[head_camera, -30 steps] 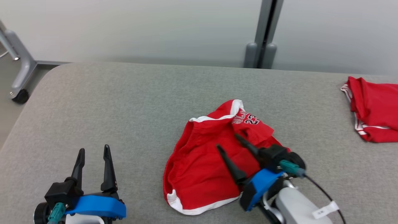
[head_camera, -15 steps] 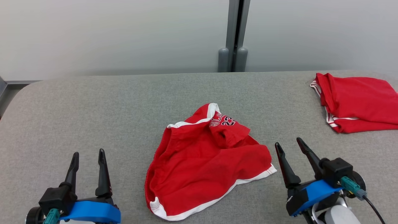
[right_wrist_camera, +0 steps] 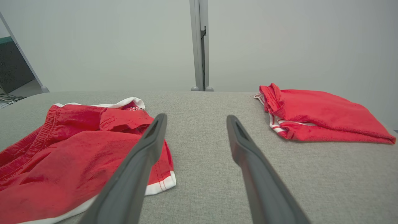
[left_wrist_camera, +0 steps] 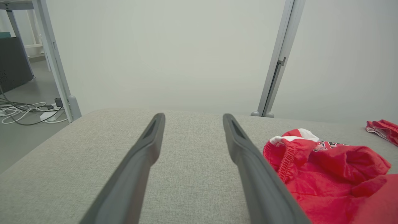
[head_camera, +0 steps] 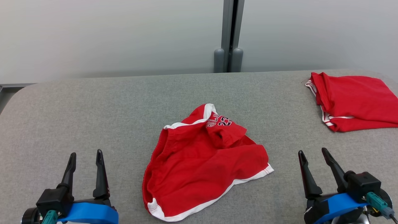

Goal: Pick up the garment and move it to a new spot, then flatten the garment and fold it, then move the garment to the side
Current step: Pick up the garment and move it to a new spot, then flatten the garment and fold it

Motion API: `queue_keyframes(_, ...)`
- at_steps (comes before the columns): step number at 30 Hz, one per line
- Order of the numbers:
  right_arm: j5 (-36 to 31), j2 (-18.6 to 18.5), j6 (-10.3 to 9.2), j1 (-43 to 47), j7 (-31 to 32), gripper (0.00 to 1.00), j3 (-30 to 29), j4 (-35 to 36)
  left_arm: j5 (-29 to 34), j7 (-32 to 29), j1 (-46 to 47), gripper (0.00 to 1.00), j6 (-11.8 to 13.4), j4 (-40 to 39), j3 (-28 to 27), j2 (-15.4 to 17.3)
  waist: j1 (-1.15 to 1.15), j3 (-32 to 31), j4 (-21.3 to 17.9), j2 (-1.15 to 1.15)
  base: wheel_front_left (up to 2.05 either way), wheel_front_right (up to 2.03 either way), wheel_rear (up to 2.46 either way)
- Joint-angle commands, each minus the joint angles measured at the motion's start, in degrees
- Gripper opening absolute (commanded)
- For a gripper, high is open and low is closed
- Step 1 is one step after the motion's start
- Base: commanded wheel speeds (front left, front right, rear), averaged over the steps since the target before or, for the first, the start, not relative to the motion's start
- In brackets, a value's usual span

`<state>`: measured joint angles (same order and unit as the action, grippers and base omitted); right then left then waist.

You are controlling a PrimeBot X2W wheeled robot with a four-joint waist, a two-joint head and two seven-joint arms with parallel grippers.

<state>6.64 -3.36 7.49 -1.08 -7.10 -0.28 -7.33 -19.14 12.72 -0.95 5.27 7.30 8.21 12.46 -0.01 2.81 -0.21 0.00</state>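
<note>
Two red garments (head_camera: 202,161) (head_camera: 351,99), two grippers (head_camera: 86,152) (head_camera: 312,151), one table (head_camera: 93,105)

Grey fabric-covered surface (head_camera: 93,102): bare across the left half and far edge. Crumpled red shorts with white trim (head_camera: 199,161) lie mid-surface, between left hand (head_camera: 86,152) and right hand (head_camera: 312,151), touching neither. Folded red garment (head_camera: 351,99) fills the far-right corner; bare strip separates the two garments.

The place is best read as a lab or test room. A grey fabric-covered table (head_camera: 93,102) is enclosed by plain pale partition panels (head_camera: 124,34), which are joined by a grey metal post (head_camera: 228,31). Loose cables (left_wrist_camera: 18,109) and a white power strip (left_wrist_camera: 51,114) are seen on the bare grey floor (left_wrist_camera: 25,137).
</note>
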Motion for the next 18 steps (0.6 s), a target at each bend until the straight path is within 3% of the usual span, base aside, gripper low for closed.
queue_keyframes(1, -0.19, 0.31, 0.01, 1.18, 0.38, 1.0, -0.51, 0.66, 0.28, -0.06, -0.6, 1.0, 0.37, -0.44, -0.01, 0.53, 0.01, 0.03, 0.17, 0.0, 0.0, 0.0, 0.0)
queue_keyframes(18, 0.2, 0.48, 0.01, 1.27, 1.27, 1.0, -1.22, 0.94, 0.23, -0.98, -0.33, 1.0, 0.32, -1.86, 1.47, 0.99, 0.01, 0.53, 1.2, 0.0, 0.0, 0.0, 0.0)
